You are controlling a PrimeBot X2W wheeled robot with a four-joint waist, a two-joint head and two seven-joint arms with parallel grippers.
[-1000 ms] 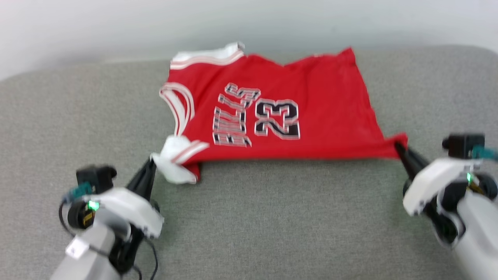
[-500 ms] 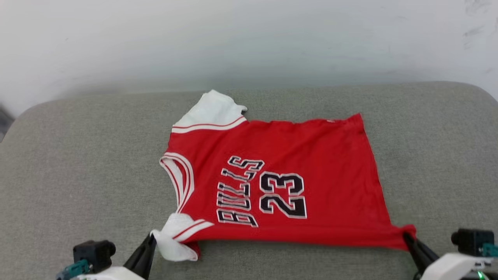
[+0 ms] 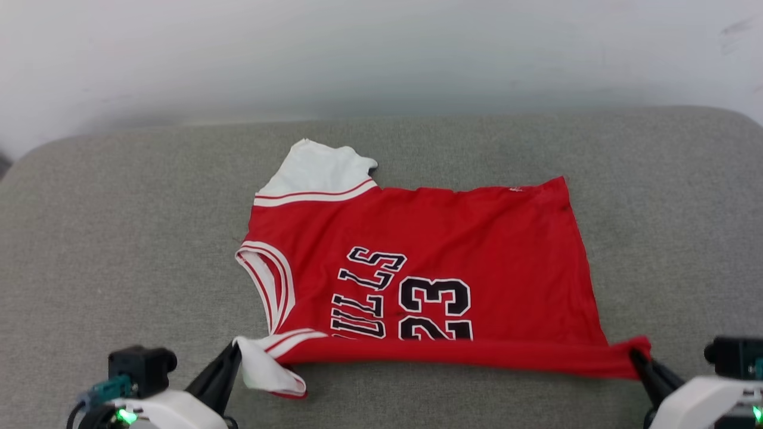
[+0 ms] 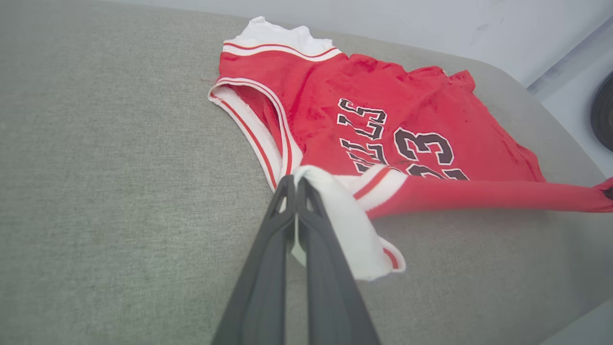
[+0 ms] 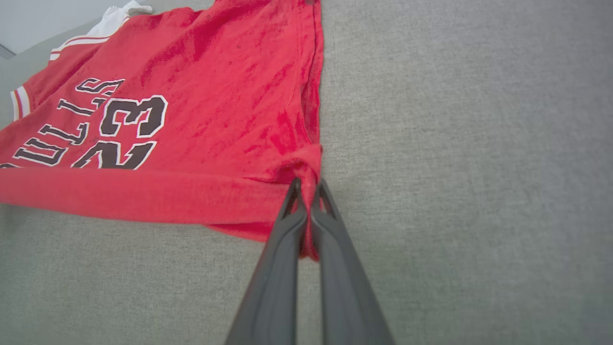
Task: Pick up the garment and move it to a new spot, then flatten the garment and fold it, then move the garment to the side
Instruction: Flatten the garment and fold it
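The garment (image 3: pixel 453 238), a red jersey with white sleeves and black letters and numbers, lies spread on the grey cushion, its near edge lifted and rolled over the print. My left gripper (image 3: pixel 233 351) is shut on the near white sleeve (image 4: pixel 335 215); the left wrist view shows the cloth pinched between its fingers (image 4: pixel 268 268). My right gripper (image 3: pixel 636 356) is shut on the jersey's near red corner (image 5: pixel 306 167), with its dark fingers (image 5: pixel 335 268) closed over the hem in the right wrist view. The far white sleeve (image 3: pixel 319 170) rests flat.
The grey cushioned surface (image 3: pixel 119 238) reaches out on every side of the jersey and ends at a pale wall (image 3: pixel 381 53) behind. Its rounded right edge (image 4: pixel 550 124) drops away beyond the jersey in the left wrist view.
The head camera has tilted up, so the scene sits lower in the picture. The jersey's near edge has folded further back over the print, hiding the lower parts of the letters and numbers.
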